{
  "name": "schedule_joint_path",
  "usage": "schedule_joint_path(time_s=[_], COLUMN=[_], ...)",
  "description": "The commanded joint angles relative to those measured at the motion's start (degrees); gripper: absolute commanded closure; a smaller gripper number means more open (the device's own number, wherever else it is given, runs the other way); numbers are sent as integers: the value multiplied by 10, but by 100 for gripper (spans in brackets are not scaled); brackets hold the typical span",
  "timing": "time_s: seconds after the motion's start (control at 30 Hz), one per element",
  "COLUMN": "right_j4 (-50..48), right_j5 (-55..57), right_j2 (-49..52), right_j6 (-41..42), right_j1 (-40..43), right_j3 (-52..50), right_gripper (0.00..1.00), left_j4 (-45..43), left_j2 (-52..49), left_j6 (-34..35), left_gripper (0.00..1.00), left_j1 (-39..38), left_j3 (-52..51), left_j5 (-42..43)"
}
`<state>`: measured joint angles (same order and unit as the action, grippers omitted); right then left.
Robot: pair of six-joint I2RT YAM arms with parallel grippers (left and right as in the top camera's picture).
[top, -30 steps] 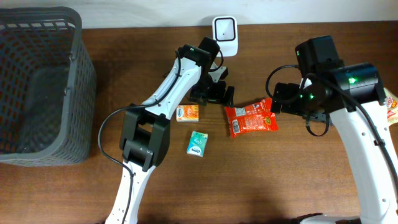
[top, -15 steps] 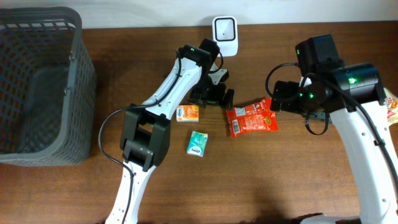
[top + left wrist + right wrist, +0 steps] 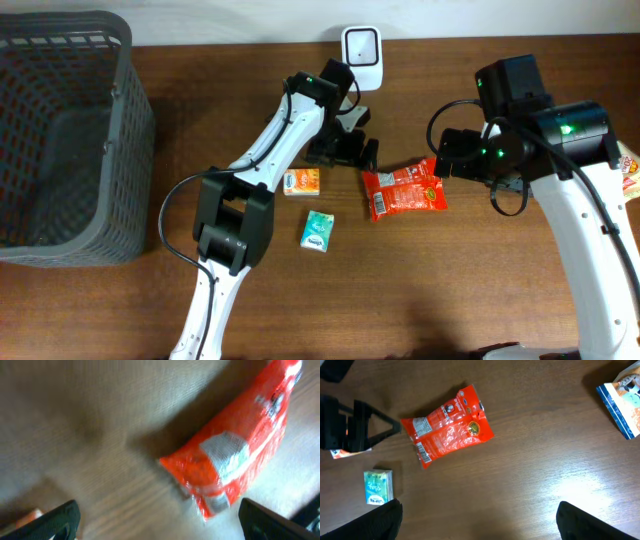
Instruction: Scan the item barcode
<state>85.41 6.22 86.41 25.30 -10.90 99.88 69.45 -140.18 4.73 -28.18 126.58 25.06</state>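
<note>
Left gripper (open), beside red packet.

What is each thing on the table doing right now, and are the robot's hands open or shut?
Left gripper: open, empty, beside the red snack bag.
Right gripper: open, empty, above the table.
Red snack bag: lying flat, not held.
Orange box: lying flat, untouched.
Teal pack: lying flat, untouched.
Scanner: standing at the far edge, nothing before it.
Basket: looks empty.
</note>
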Motion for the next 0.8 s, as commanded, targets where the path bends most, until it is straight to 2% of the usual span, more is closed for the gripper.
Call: schedule_joint_path(time_s=[0.0, 0.1, 0.27, 0.43, 0.6, 0.63, 0.7, 0.77], right_j4=[-2, -2, -2, -2, -2, -2, -2, -2], right_j5=[9, 9, 9, 9, 9, 9, 9, 9], right_j2=[-2, -2, -2, -2, -2, -2, -2, -2], right_j6=[3, 3, 3, 3, 3, 3, 3, 3], right_j1=[0, 0, 0, 0, 0, 0, 0, 0], right_j3=[11, 11, 11, 11, 11, 11, 11, 11], right_gripper=[2, 2, 1, 2, 2, 2, 2, 2], left_j4=[-23, -42, -58, -48, -48, -50, -49, -49], left_j2=[-4, -17, -47, -47, -58, -62, -71, -74], left_j6=[-11, -11, -11, -11, -11, -11, -11, -11], left_gripper=[0, 0, 0, 8, 11, 16, 38, 53], left_j1=[-3, -6, -23, -43, -58, -58, -58, -57], left_j3=[0, 0, 0, 0, 0, 0, 0, 0], left_j5=[0, 12, 97, 103, 95, 95, 95, 95])
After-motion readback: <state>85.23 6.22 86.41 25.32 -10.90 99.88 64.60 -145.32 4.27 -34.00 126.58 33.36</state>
